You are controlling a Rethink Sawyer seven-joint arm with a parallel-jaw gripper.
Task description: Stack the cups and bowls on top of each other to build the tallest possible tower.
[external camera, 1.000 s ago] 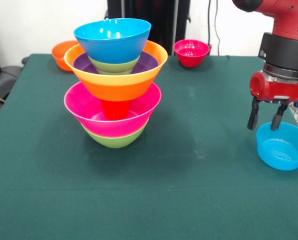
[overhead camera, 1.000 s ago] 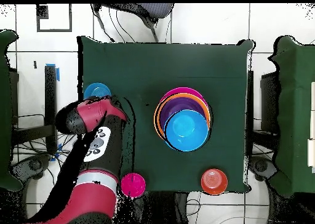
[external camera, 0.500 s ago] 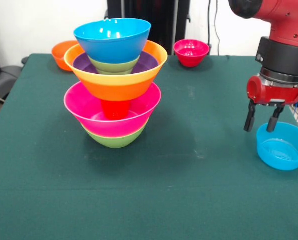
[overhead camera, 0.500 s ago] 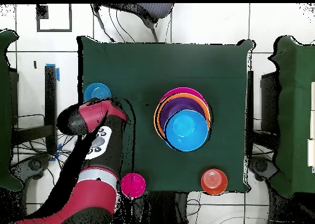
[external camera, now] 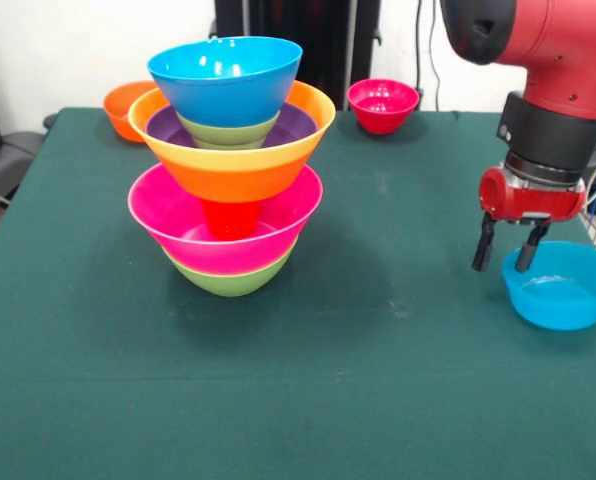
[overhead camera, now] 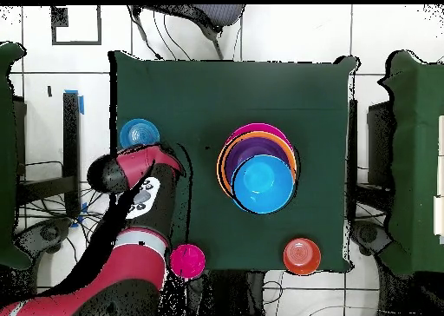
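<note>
Over the last second the gripper (external camera: 504, 256) has slid left in the front view and sunk slightly, so that it now hangs over the left rim of the small blue bowl (external camera: 563, 287), one finger on each side, and the bowl itself looks to have shifted a little toward the far side. The two black fingers stand parted with the blue bowl's left rim between them but not gripped, so the jaws are released and empty. The small blue bowl sits upright on the green table (external camera: 378, 380) at its right edge, touching no other bowl, under the gripper, with the right fingertip inside its left rim; whether a finger brushes its rim cannot be told. Well apart to the left stands the tower (external camera: 228, 165): green and pink bowls at the bottom, the red cup (external camera: 229, 217) upright in them, then the wide orange bowl, purple, green and a large blue bowl (external camera: 225, 78) on top. A small orange bowl (external camera: 128, 108) and a small red-pink bowl (external camera: 382, 105) wait along the far edge. The likely next move is to close the fingers on the blue bowl's left wall, which they already straddle; the bowl is round and offers no preferred axis.
</note>
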